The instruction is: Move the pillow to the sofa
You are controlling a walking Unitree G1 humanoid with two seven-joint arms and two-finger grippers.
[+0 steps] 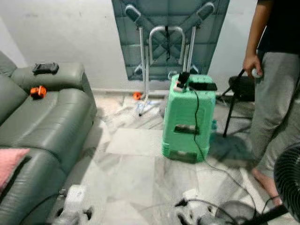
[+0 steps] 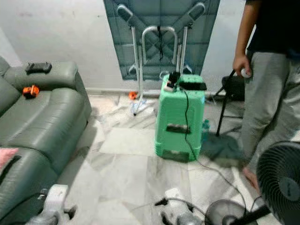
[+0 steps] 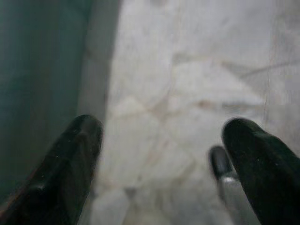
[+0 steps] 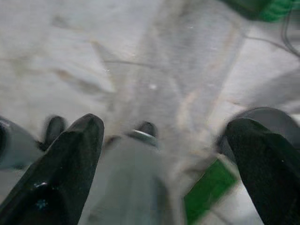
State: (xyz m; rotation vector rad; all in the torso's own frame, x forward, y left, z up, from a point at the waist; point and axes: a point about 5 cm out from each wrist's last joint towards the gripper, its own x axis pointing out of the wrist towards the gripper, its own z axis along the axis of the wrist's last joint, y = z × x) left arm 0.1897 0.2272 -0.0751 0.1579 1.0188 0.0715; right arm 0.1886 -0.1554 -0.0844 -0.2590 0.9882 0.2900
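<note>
A grey-green sofa fills the robot's left side, and the pink pillow lies on its near seat cushion at the edge of view. A green plastic stool stands on the marble floor ahead, with a person to its right. The left tool and the right tool both hang spread wide above the floor, holding nothing.

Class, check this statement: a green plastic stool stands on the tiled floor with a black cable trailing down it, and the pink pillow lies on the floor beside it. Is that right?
Not quite. The green stool and black cable are as stated, but the left eye view shows the pink pillow resting on the grey sofa, not on the floor.
</note>
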